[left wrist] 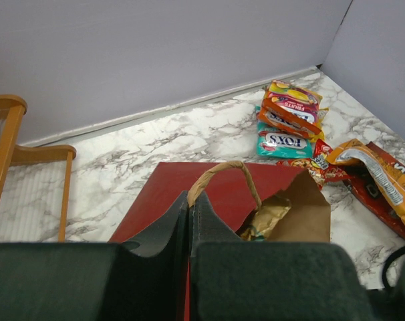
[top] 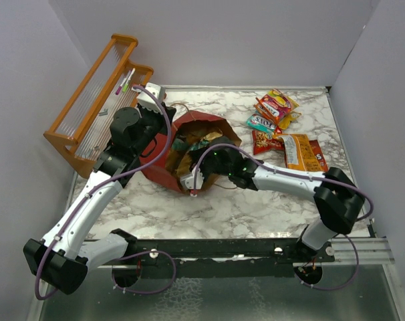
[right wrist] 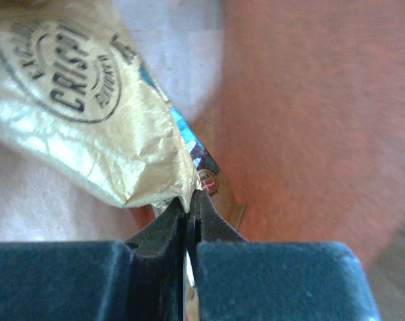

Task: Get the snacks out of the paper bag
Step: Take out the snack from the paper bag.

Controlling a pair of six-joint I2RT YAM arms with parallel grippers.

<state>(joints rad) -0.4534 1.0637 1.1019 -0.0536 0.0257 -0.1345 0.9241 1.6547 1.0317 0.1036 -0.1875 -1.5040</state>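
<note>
Perhaps six snacks [top: 297, 152] lie outside one paper bag [top: 206, 122].

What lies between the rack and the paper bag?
Bare marble table separates rack and paper bag in the left wrist view; in the top view the left arm hides it.

Left arm [top: 89, 214]: white moulded shells covering long links; black blocky housings capping joints, largest one bulging mid-arm. Lavender cable [top: 86, 196] running alongside, looping free near base. Right arm [top: 286, 179]: same white-and-black build, own lavender cable looping at wrist; small green light [top: 218, 155] glowing on black wrist housing. Left gripper [left wrist: 188, 200], wrist view: matte black blocks narrowing into thin curved tips. Right gripper [right wrist: 188, 200]: identical form, blocks appearing dark blue-black.
</note>
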